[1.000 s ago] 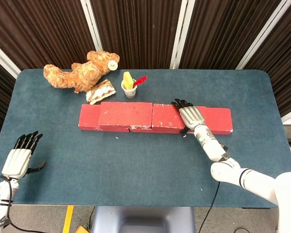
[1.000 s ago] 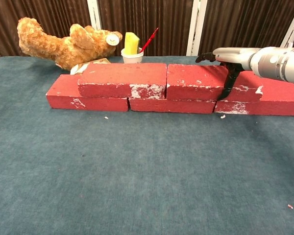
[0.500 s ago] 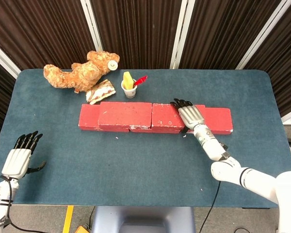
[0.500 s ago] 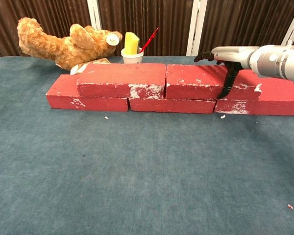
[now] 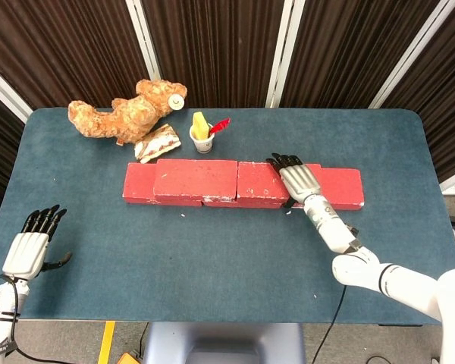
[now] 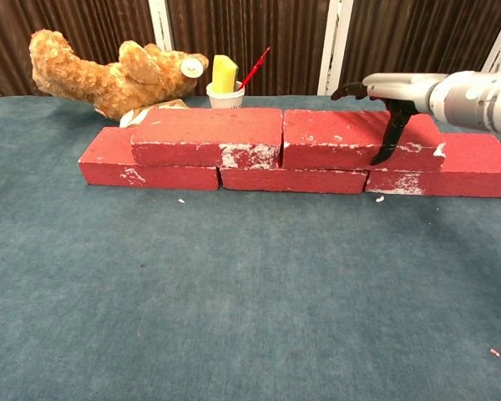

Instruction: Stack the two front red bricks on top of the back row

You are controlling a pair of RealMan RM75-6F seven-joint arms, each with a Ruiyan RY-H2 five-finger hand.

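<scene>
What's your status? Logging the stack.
Right robot hand flat over upper right brick, holding nothing. Left robot hand open, idle. Both upper bricks sit on back row. Nothing obstructing.

Two upper bricks (image 6: 271, 138) lie on the back row (image 6: 296, 177), teddy bear (image 5: 126, 111) and cup (image 5: 202, 139) behind.

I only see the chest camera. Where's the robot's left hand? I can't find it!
Observer: The left hand is at the near left corner of the table, fingers spread, holding nothing.
Child: And the right hand, is it grabbing that brick?
Observer: From above, the right hand lies flat, palm down, over the right end of the top right brick. It is not wrapped around it.
Child: What's the little thing poking out behind the bricks, by the bear?
Observer: It looks like a sandwich, lying flat between the bear and the bricks.
</scene>
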